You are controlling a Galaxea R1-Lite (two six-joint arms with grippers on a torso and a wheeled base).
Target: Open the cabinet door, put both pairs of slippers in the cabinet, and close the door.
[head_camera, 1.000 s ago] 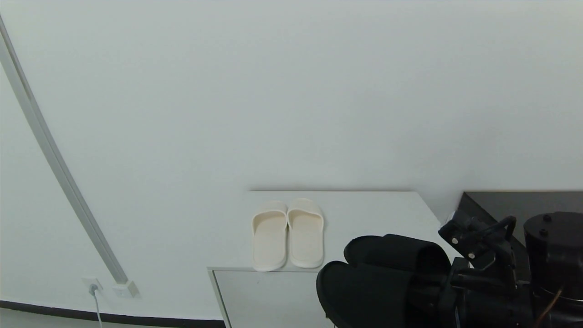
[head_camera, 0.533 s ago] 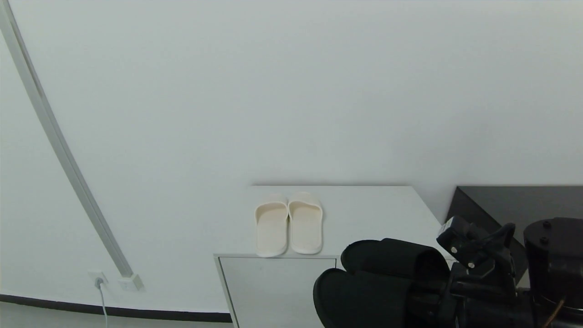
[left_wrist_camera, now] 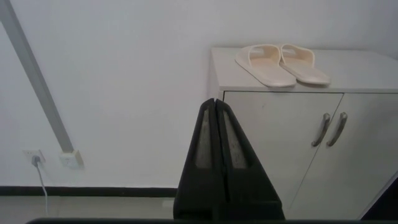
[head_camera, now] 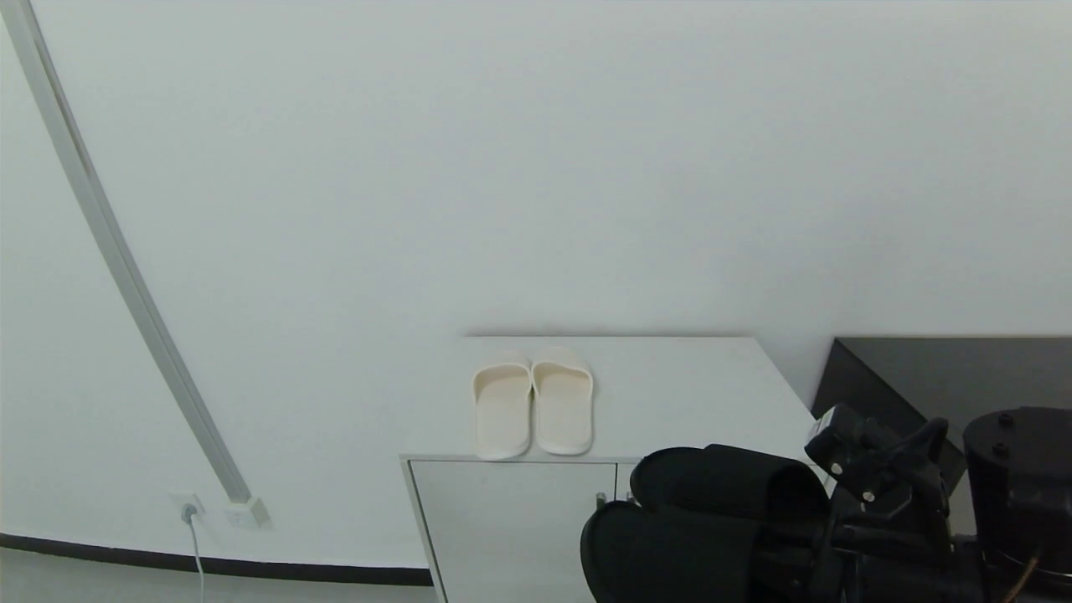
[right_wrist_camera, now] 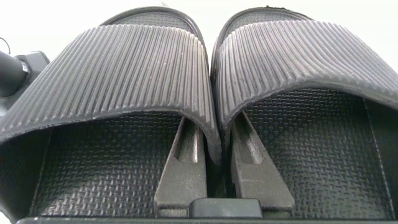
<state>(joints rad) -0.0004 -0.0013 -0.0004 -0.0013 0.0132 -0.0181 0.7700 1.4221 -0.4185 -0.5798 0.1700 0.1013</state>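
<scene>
A pair of white slippers [head_camera: 533, 402] [left_wrist_camera: 283, 62] lies side by side at the front edge of the white cabinet [head_camera: 695, 385] top. The cabinet's two doors [left_wrist_camera: 273, 143] are closed, with paired bar handles [left_wrist_camera: 329, 129] where they meet. My right gripper [head_camera: 816, 532] [right_wrist_camera: 214, 168] is shut on the pair of black slippers [head_camera: 712, 519] [right_wrist_camera: 205, 74], pinching their touching inner walls. It holds them in front of the cabinet's right part. My left gripper [left_wrist_camera: 216, 146] is shut and holds nothing. It hangs left of the cabinet, in front of the wall.
A black surface [head_camera: 946, 377] adjoins the cabinet on the right. On the wall to the left run a slanted grey strip [head_camera: 109, 251] and a socket with a plugged cable [head_camera: 188, 508] near the dark skirting. Open floor lies left of the cabinet.
The whole head picture has shifted: the cabinet sits smaller and higher, and more of its front and the handles have come into view. The black slippers stay in my right gripper.
</scene>
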